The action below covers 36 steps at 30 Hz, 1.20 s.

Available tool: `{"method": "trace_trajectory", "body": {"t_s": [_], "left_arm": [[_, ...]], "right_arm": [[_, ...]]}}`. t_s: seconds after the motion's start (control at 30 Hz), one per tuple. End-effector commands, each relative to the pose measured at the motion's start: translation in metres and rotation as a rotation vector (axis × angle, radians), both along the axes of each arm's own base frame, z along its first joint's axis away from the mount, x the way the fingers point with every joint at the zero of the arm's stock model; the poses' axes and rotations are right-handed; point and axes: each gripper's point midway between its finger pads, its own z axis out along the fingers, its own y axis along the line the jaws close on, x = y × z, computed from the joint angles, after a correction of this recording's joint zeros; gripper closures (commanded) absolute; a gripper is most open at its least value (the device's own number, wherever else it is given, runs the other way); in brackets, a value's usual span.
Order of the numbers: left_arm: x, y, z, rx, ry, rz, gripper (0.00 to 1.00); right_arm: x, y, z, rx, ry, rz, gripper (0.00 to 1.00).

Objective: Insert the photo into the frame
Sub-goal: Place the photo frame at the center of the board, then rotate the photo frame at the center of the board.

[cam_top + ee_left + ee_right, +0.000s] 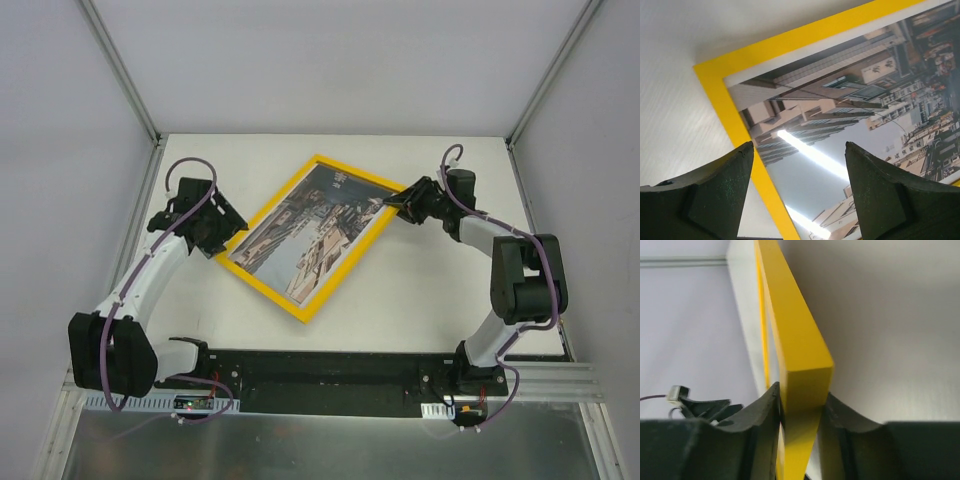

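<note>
At the left of the bench, the left gripper is held over the left corner of the frame. Its dark, matt, wedge-shaped fingers are spread wide, and nothing is clamped between them. Seen from the left wrist, the corner's yellow border and part of the print lie below the gap.

The frame is held tilted over the middle of the bench, turned so that one corner points toward the far edge and another toward the near edge. It is a thin rectangle with a smooth, bright yellow front and flat, square-cut edges.

The photo is seen inside the yellow border, picture side up. It fills the opening, and tall buildings and pale blue sky are shown on it. Its surface is glossy, with streaks of glare across it, and a narrow white band runs between the picture and the border along one side. Whether the print is seated in the frame or merely laid on it cannot be told.

At the right corner of the frame, the right gripper is pinched onto the frame's edge. One dark finger is pressed to each face of the yellow moulding. The bench top is plain white and matt.
</note>
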Motion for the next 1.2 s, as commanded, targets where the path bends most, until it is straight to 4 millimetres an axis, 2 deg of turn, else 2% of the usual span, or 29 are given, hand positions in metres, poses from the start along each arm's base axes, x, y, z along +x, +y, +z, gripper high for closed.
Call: {"method": "trace_trajectory", "body": {"t_s": [0.0,0.07,0.17,0.3,0.43,0.53,0.7,0.8,0.9,1.03,1.17], "left_arm": [[-0.015,0.005,-0.007,-0.098,0.012,0.185,0.27],[-0.026,0.004,-0.018,-0.126,0.045,0.224,0.25],[-0.040,0.003,-0.035,-0.153,0.082,0.264,0.25],[-0.054,0.001,-0.051,-0.181,0.119,0.276,0.25],[-0.069,0.000,-0.074,-0.163,0.158,0.266,0.29],[-0.082,0.000,-0.091,-0.150,0.193,0.272,0.35],[-0.099,-0.001,-0.111,-0.116,0.222,0.268,0.53],[-0.105,-0.004,-0.118,-0.083,0.231,0.259,0.60],[-0.107,-0.010,-0.122,-0.079,0.241,0.249,0.66],[-0.104,-0.016,-0.126,-0.078,0.252,0.247,0.76],[-0.101,-0.018,-0.129,-0.085,0.265,0.261,0.80]], "right_arm": [[0.009,-0.017,-0.005,-0.176,-0.121,0.001,0.53],[0.001,-0.027,-0.016,-0.246,-0.078,-0.006,0.41],[-0.016,-0.038,-0.033,-0.333,0.010,-0.005,0.30],[-0.036,-0.059,-0.046,-0.470,0.083,-0.008,0.20],[-0.035,-0.082,-0.050,-0.621,0.125,-0.037,0.17],[-0.020,-0.085,-0.050,-0.655,0.131,-0.037,0.23],[0.016,-0.100,-0.046,-0.743,0.140,-0.093,0.57],[0.033,-0.103,-0.049,-0.770,0.158,-0.100,0.71],[0.040,-0.105,-0.060,-0.814,0.195,-0.089,0.83],[0.042,-0.103,-0.073,-0.855,0.222,-0.060,0.87],[0.038,-0.099,-0.084,-0.886,0.248,-0.016,0.87]]}}
